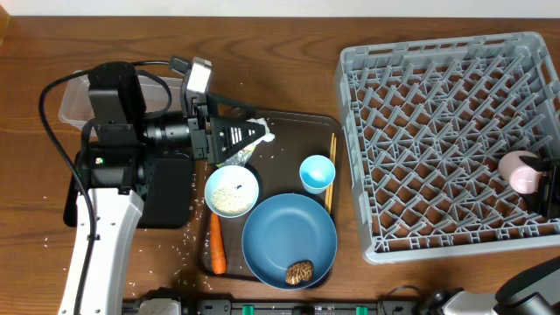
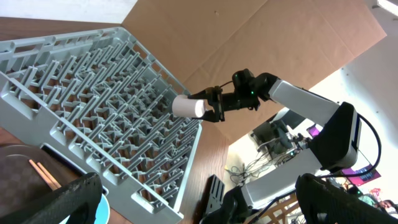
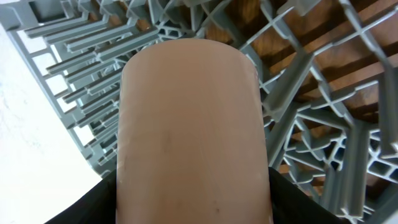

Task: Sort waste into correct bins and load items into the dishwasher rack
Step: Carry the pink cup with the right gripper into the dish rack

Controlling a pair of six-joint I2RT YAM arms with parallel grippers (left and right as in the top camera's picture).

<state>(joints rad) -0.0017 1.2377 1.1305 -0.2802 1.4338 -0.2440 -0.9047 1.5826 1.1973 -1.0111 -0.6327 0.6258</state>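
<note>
Closest in, the blue plate point(image 1: 284, 229) carries the brown food lump point(image 1: 299, 273), with the carrot point(image 1: 216, 245) just left of it. Further up, the left gripper point(image 1: 261, 133) hangs with fingers spread wide and nothing between them, right by the crumpled white paper point(image 1: 264, 131). Out right, the right gripper point(image 2: 204, 107) is clamped on the pink cup point(image 1: 523, 171), which sits sideways over the dishwasher rack point(image 1: 437, 131).

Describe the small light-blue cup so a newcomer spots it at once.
Left of the large grey plastic peg rack lies a flat dark-brown tray. Near its right edge, next to the large blue plate, stands the small light-blue cup, mouth up. It is far smaller than the plate and paler.
</note>
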